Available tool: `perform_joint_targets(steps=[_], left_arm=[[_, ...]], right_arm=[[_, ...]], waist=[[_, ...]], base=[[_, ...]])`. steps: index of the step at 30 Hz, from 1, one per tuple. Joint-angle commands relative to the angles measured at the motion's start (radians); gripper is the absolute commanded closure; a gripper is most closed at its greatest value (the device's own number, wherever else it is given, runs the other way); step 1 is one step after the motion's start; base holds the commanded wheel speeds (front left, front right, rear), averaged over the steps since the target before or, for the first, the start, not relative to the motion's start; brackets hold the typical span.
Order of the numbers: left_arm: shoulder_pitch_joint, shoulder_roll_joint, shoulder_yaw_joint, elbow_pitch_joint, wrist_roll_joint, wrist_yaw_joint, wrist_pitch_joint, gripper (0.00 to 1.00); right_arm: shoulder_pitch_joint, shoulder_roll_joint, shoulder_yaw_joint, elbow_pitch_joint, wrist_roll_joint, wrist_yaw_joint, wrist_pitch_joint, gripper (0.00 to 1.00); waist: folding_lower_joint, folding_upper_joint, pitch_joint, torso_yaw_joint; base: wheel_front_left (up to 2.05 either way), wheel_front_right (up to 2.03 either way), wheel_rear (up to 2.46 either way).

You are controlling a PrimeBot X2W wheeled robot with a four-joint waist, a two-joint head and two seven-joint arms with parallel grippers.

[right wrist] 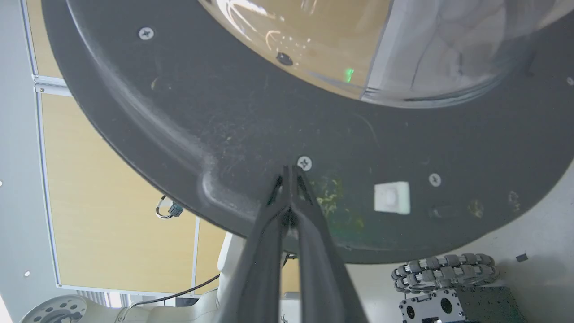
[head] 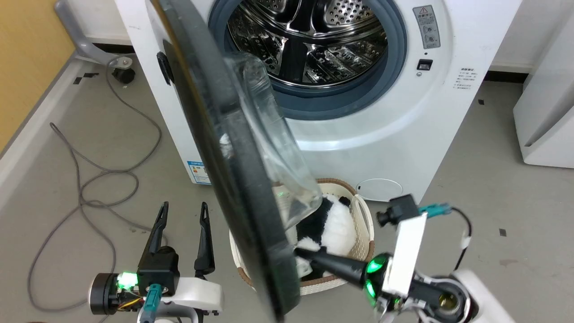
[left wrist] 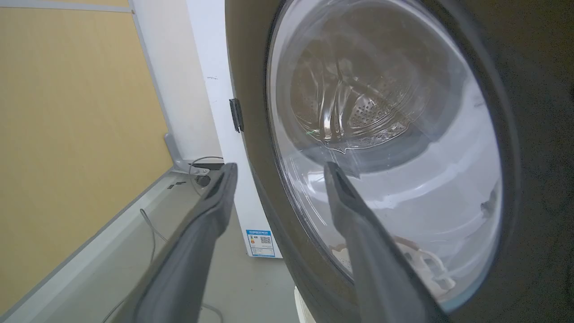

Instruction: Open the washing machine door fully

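The right claw [right wrist: 290,169], fingers pressed together, touches the inner face of the door [head: 202,98] with its tips; the door stands out from the washing machine [head: 403,134]. The left claw [head: 184,207] is spread wide, the door just right of it

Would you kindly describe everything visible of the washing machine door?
The washing machine door is a round glossy black disc with a clear bulging glass bowl; its inner face shows screws and a white block. It stands swung out from the washing machine, nearly edge-on in the head view. The shut right gripper seemingly touches its inner rim.
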Motion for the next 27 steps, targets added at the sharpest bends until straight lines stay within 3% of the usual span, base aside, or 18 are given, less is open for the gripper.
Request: perform_joint_targets(steps=[1, 6, 13, 17, 21, 22, 24, 27], left_arm=[[0.010, 0.000, 0.004, 0.004, -0.001, -0.002, -0.004, 0.00], [0.023, 0.001, 0.009, 0.012, -0.003, -0.002, -0.004, 0.00], [0.046, 0.005, 0.026, 0.017, -0.007, -0.002, -0.004, 0.00], [0.055, 0.007, 0.036, 0.014, -0.008, -0.002, -0.004, 0.00], [0.060, 0.010, 0.048, 0.006, -0.008, 0.000, -0.004, 0.00], [0.060, 0.010, 0.048, 0.006, -0.008, 0.000, -0.004, 0.00], [0.065, 0.011, 0.052, 0.002, -0.007, 0.001, -0.004, 0.00], [0.074, 0.012, 0.060, -0.005, -0.006, 0.004, -0.004, 0.00]], right_arm=[[0.024, 0.010, 0.006, -0.017, 0.001, 0.005, 0.003, 1.00], [0.056, 0.002, -0.030, -0.081, -0.042, 0.005, -0.080, 1.00], [0.076, 0.000, -0.189, -0.150, -0.191, 0.005, -0.435, 1.00], [0.076, -0.043, -0.237, -0.172, -0.355, 0.005, -0.654, 1.00], [0.074, -0.155, -0.184, -0.187, -0.619, 0.005, -0.858, 1.00], [0.074, -0.155, -0.184, -0.187, -0.619, 0.005, -0.858, 1.00], [0.082, -0.184, -0.179, -0.166, -0.729, 0.005, -0.936, 1.00], [0.094, -0.204, -0.224, -0.140, -0.931, 0.005, -0.970, 1.00]], waist=[[0.0001, 0.0000, -0.002, 0.000], [0.0001, 0.0000, -0.022, -0.005], [0.0001, 0.0000, -0.054, -0.030], [0.0001, 0.0000, -0.064, -0.048], [0.0001, 0.0000, -0.068, -0.068], [0.0001, 0.0000, -0.068, -0.068], [0.0001, 0.0000, -0.071, -0.076], [0.0001, 0.0000, -0.072, -0.091]], base=[[0.00, 0.00, 0.00], [0.00, 0.00, 0.00], [0.00, 0.00, 0.00], [0.00, 0.00, 0.00], [0.00, 0.00, 0.00], [0.00, 0.00, 0.00], [0.00, 0.00, 0.00], [0.00, 0.00, 0.00]])
